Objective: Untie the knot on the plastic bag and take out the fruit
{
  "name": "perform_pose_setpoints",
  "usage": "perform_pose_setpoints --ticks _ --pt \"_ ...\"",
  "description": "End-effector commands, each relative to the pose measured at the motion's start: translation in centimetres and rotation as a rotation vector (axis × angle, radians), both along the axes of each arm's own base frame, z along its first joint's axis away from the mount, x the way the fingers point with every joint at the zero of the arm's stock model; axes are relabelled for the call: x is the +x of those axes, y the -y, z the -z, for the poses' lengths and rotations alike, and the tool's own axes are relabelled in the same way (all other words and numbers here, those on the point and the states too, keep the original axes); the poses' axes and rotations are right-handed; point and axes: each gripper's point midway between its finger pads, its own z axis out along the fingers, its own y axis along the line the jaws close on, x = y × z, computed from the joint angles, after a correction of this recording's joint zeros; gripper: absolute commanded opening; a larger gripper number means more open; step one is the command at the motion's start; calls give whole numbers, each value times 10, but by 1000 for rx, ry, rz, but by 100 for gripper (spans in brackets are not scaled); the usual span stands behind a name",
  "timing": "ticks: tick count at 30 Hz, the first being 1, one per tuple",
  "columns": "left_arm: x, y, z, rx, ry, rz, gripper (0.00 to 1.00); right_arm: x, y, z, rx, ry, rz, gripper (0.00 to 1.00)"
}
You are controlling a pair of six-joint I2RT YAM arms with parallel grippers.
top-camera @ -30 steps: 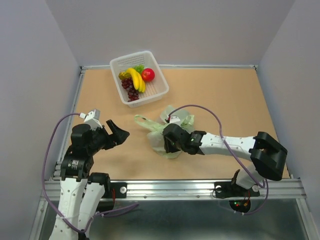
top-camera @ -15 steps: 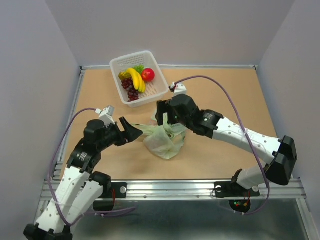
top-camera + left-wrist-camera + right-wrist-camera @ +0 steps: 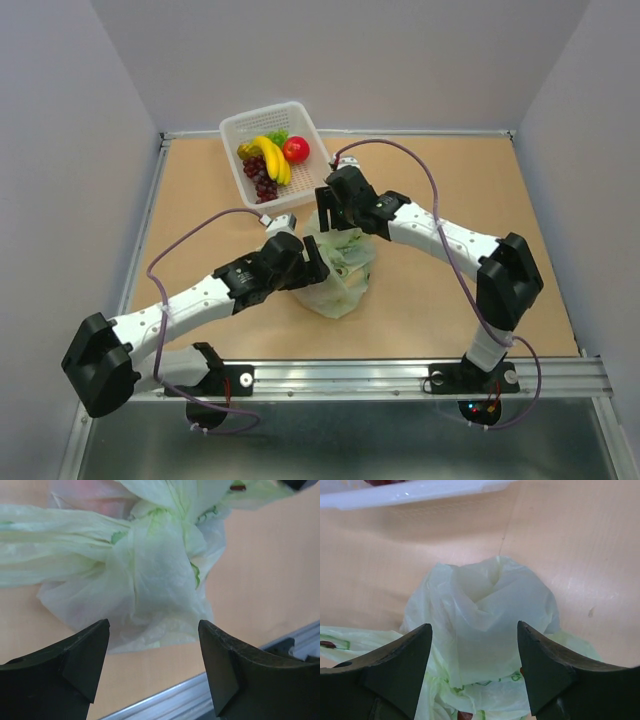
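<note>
The pale green plastic bag (image 3: 342, 272) lies bunched on the table in front of the basket. My left gripper (image 3: 316, 262) is open at the bag's left side. In the left wrist view the bag (image 3: 150, 580) fills the space beyond my open left gripper (image 3: 154, 625), and a bunched twist that looks like the knot (image 3: 174, 514) sits near its top. My right gripper (image 3: 336, 216) is open over the bag's far side. In the right wrist view a puffed fold of the bag (image 3: 485, 605) lies between the fingers (image 3: 474, 626), untouched. The fruit inside is hidden but for a small red patch (image 3: 465, 715).
A white basket (image 3: 313, 180) at the back left holds a banana (image 3: 272, 156), a purple grape bunch (image 3: 260, 180) and a red fruit (image 3: 295, 149); its rim shows in the right wrist view (image 3: 420, 491). The table's metal front rail (image 3: 210, 690) lies close in front of the bag.
My left arm has stretched right and forward until its gripper reached the bag. My right gripper rose off the bag and moved to its far side. The bag is drawn up into a taller bunch.
</note>
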Motion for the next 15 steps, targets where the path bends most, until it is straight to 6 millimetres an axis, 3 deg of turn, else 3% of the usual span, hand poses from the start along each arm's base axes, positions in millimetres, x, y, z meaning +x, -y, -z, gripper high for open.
perform_pose_setpoints --ticks 1,3,5,8,11,12,14,15 --pt "30 4 -20 -36 93 -125 82 0 -13 9 26 -46 -26 73" --pt "31 4 -12 -40 87 -145 81 -5 -12 30 17 -94 -21 70" --pt "29 5 -1 -64 68 -158 76 -11 -9 43 7 -124 -20 60" --pt "27 12 8 -105 46 -157 65 -15 -7 44 24 -131 -12 35" --pt "24 16 24 -110 21 -145 34 -19 -4 37 38 -121 -5 10" --pt "23 15 33 -96 8 -143 17 -20 -2 36 39 -119 2 6" --pt "23 17 36 -95 7 -138 1 -21 4 29 40 -99 12 0" --pt "22 16 40 -83 4 -132 0 -21 7 26 40 -91 20 1"
